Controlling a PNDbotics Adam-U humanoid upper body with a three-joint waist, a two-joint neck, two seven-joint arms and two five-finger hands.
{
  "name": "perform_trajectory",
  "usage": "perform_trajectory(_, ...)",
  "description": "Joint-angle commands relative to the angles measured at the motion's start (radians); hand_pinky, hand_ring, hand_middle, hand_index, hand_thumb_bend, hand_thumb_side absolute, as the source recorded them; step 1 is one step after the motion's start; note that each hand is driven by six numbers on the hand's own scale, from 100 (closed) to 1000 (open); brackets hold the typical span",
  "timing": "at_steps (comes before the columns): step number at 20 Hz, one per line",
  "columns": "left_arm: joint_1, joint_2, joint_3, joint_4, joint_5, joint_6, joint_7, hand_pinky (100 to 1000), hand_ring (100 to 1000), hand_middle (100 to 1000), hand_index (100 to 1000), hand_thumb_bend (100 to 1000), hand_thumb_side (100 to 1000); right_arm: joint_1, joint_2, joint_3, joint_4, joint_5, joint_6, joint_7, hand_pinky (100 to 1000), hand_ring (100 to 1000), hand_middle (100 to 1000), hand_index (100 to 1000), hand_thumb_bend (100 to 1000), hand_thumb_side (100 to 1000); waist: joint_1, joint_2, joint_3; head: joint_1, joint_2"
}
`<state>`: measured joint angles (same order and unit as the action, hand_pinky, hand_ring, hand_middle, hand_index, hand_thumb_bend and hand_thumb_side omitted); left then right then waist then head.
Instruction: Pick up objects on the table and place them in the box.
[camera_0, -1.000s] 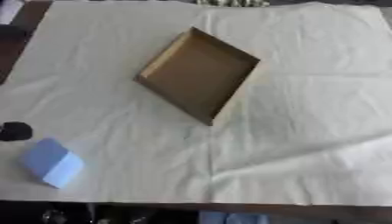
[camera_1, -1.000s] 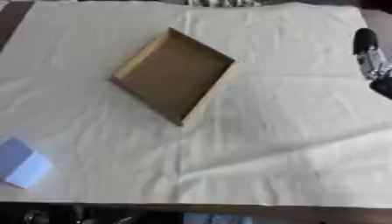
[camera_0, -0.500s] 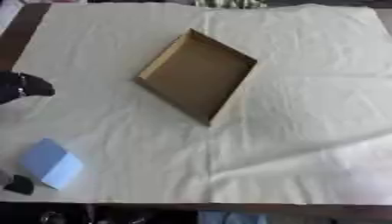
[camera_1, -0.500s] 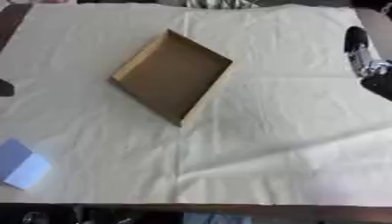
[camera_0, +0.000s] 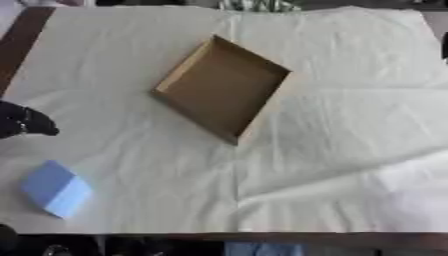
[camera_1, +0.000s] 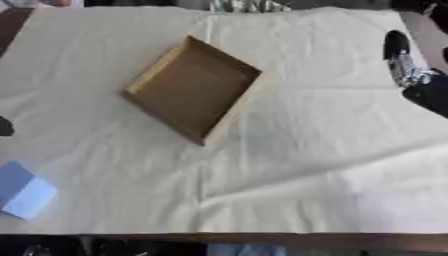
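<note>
An empty, shallow brown cardboard box (camera_0: 223, 87) lies askew on the cream cloth, a little left of the middle. A light blue block (camera_0: 54, 189) lies near the front left corner, far from the box. My left hand (camera_0: 22, 122), a dark shape, shows at the left edge, above the blue block and apart from it. It holds nothing that I can see. At the right edge, level with the box, my right hand (camera_1: 409, 70) hangs open above the cloth with nothing in it.
The cream cloth (camera_0: 350, 150) covers nearly the whole table and is creased. A strip of dark brown table (camera_0: 22, 35) shows at the far left. The table's front edge runs along the bottom of the views.
My left hand has shifted along the left edge and now sits above the blue block. The box, the block and my right hand have stayed where they were.
</note>
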<state>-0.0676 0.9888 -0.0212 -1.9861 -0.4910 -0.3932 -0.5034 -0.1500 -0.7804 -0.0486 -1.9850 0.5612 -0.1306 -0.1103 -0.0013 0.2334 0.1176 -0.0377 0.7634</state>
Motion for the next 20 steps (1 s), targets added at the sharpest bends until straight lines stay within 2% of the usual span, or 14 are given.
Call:
perform_trajectory(1,-0.01,0.033,0.018,-0.014,0.029,-0.005,-0.036,851,839,806,909,865,467,-0.012,-0.033,-0.007,-0.015,0.004,0.003,-0.001,816,861,905,861,100,1000,0.0,-0.018,0.001,0.005,0.007)
perform_trajectory(4,-0.021,0.027,0.011,-0.014,0.053,-0.002,-0.055,847,836,807,910,776,413,-0.012,-0.028,-0.006,-0.015,0.0,0.003,0.0,816,860,904,861,100,1000,-0.003,-0.019,-0.002,0.011,0.007)
perform_trajectory(7,-0.036,0.022,-0.003,-0.014,0.077,0.006,-0.073,844,835,808,910,749,384,-0.013,-0.024,-0.005,-0.015,-0.003,0.003,0.0,816,860,904,861,100,1000,-0.007,-0.019,-0.007,0.019,0.007)
perform_trajectory(16,-0.076,0.031,-0.04,-0.014,0.085,0.036,-0.144,846,842,819,908,728,344,-0.016,-0.018,-0.003,-0.015,-0.01,0.002,0.003,816,860,903,860,100,1000,-0.01,-0.013,-0.015,-0.019,0.007)
perform_trajectory(20,-0.081,0.041,-0.054,-0.014,0.082,0.048,-0.178,846,844,825,906,698,285,-0.014,-0.017,-0.004,-0.015,-0.012,0.004,0.002,815,862,902,860,100,1000,-0.01,-0.01,-0.019,-0.025,0.007)
